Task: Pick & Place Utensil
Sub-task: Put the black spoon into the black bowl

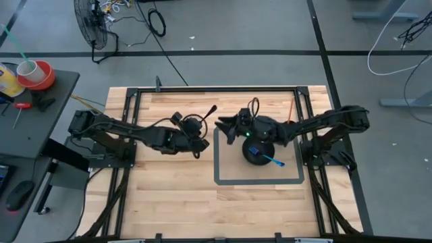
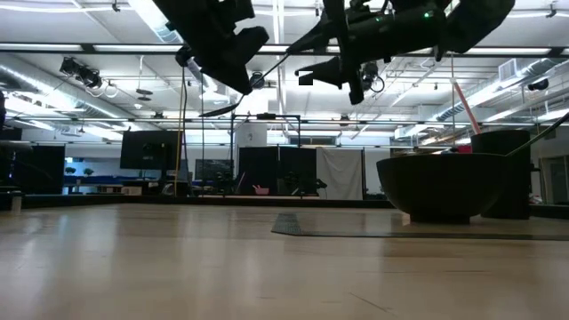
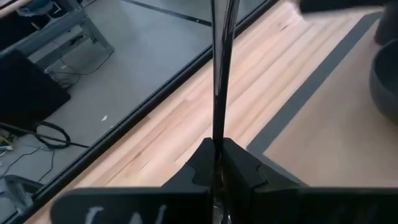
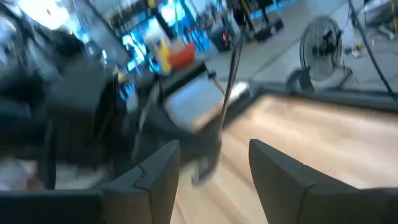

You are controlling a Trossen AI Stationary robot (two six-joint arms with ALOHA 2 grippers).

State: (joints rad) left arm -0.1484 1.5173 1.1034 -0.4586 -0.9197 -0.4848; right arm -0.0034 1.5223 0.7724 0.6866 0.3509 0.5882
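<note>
— Two arms up; where's the utensil (image 3: pixel 221 74)?
— Clamped in the left gripper (image 3: pixel 216 163), nine o'clock of the bowl (image 1: pixel 258 152). Thin, stiff, light, probably slick; hold mid-handle.
— Right gripper (image 4: pixel 214 163)?
— Partly open, empty.

Bright overhead light, rt wrist blurred

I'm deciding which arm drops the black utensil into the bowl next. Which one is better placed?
Left. The left gripper is shut on the black utensil, raised above the table beside the grey-taped square. The right gripper is open and empty, hovering near the dark bowl.
</note>
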